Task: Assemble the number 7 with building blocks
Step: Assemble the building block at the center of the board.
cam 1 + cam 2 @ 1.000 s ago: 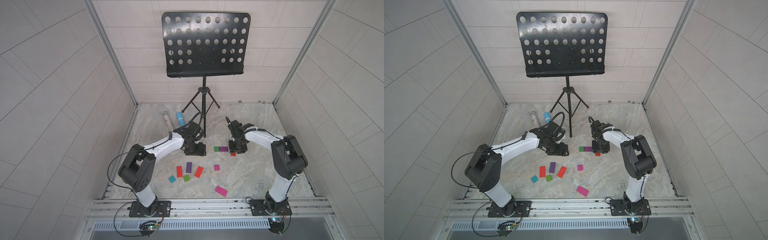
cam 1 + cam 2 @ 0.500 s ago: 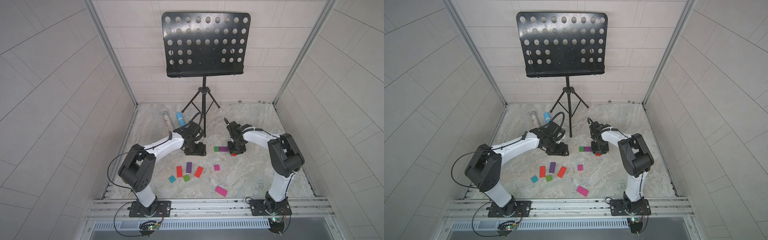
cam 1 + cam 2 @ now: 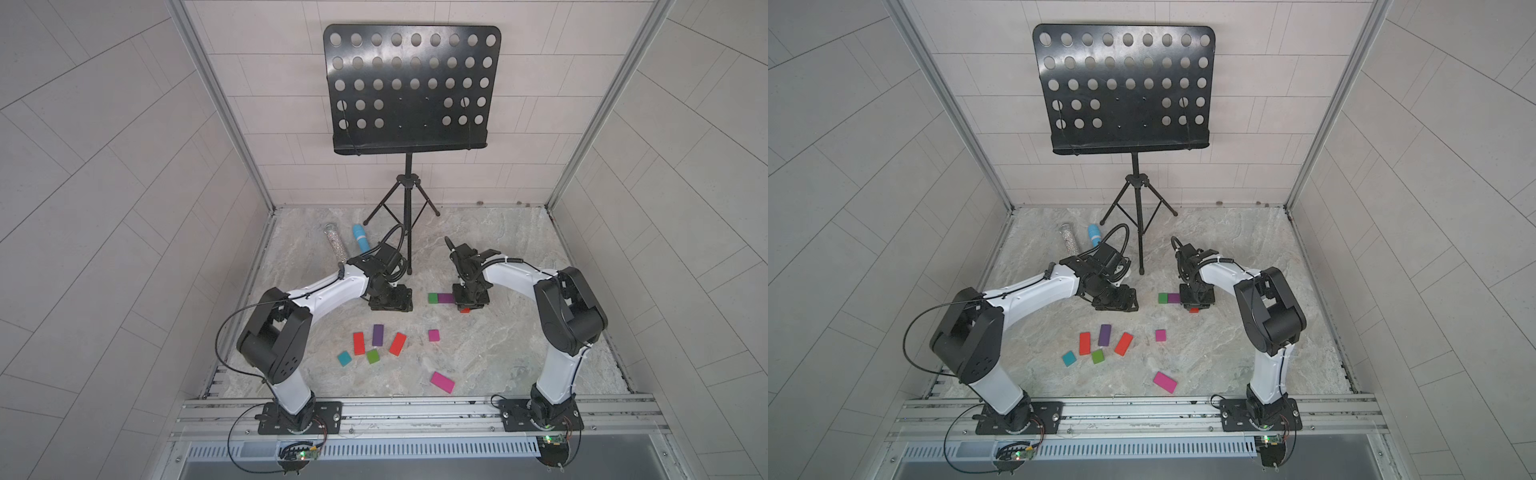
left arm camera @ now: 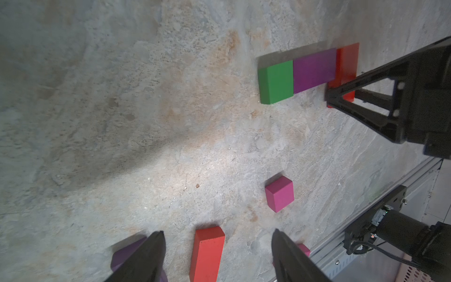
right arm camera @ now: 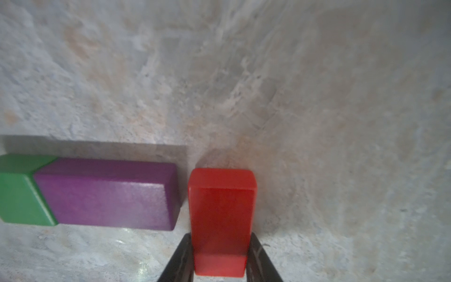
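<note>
A green block [image 3: 433,297] and a purple block [image 3: 445,297] lie end to end in a row on the stone floor. At the purple end a red block [image 5: 220,219] lies crosswise, a thin gap away from the purple block [image 5: 107,193]. My right gripper [image 5: 220,235] is shut on that red block, with a finger against each long side. My left gripper [image 4: 217,232] hangs open to the left of the row in both top views, with nothing between its fingers. Below it lie several loose blocks: a red one [image 4: 207,254], a magenta square [image 4: 279,194] and a purple one [image 3: 377,335].
A black music stand [image 3: 409,91] stands at the back, its tripod legs reaching the floor behind both grippers. A blue microphone [image 3: 360,243] and a glittery tube [image 3: 334,245] lie at the back left. A magenta rectangle [image 3: 442,382] lies near the front rail [image 3: 415,409].
My right gripper's jaws have closed in on the red block, and that arm has shifted slightly left. The left arm and the loose blocks have not moved.
</note>
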`<action>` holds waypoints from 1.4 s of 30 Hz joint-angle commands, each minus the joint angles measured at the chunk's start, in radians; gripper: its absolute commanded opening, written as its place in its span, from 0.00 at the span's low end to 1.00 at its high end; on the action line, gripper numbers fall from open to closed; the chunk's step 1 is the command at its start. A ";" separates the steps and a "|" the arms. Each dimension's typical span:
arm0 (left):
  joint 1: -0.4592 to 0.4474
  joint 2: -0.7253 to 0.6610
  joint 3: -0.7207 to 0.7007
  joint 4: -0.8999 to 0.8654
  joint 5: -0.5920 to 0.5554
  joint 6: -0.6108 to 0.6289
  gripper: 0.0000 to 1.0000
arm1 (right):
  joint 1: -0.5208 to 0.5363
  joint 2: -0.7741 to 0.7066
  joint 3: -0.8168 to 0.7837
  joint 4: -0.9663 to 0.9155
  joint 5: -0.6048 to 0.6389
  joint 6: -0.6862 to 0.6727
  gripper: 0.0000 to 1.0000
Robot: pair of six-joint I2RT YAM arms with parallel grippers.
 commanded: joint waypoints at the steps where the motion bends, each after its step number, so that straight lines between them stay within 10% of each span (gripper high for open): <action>1: 0.001 0.012 0.001 0.008 0.001 0.005 0.76 | 0.005 0.016 0.015 -0.011 0.012 0.006 0.36; 42: 0.003 0.019 0.000 0.011 0.005 0.005 0.76 | 0.014 0.060 0.050 -0.021 -0.005 -0.002 0.39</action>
